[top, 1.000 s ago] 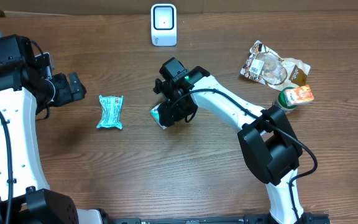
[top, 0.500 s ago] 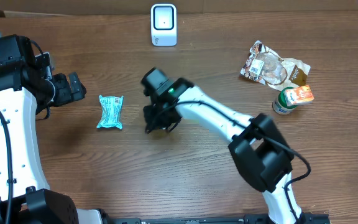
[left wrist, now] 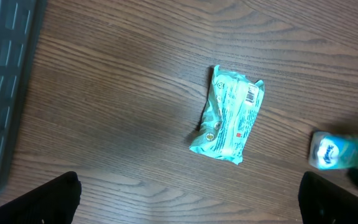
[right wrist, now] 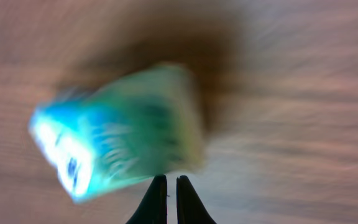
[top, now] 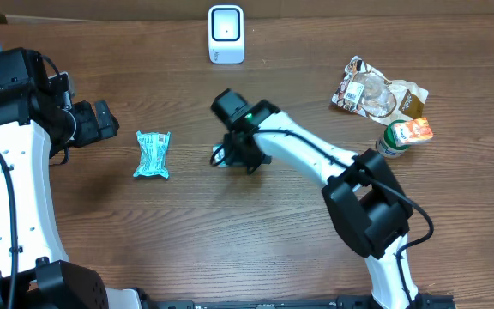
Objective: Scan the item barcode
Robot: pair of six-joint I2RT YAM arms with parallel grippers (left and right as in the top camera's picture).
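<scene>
A wood-grain table (top: 256, 249) fills the overhead view, with a strip of cardboard along its far edge and a grey slatted basket (left wrist: 2, 93) at the left margin. One white scanner (top: 225, 34) stands at the far centre facing the arms, which is probably why the items lie out in front of it within reach. There are two teal items. A flat teal packet (left wrist: 229, 118) lies loose with its barcode facing up, beneath the left gripper (top: 105, 120), whose fingers are spread wide and hold nothing. A small teal pack (left wrist: 332, 151) sits near the table's middle, just beyond the tips of the right gripper (right wrist: 169, 182), whose fingers are pressed together. The wrist picture is too blurred to show whether they pinch a thin edge of the pack or only touch it. This pack is likely the one to be scanned, and it is well short of the scanner. At the far right, apart from the work, lie one crumpled snack bag (top: 376, 90), one small green jar and one orange packet (top: 401, 136), likely awaiting their turn.
</scene>
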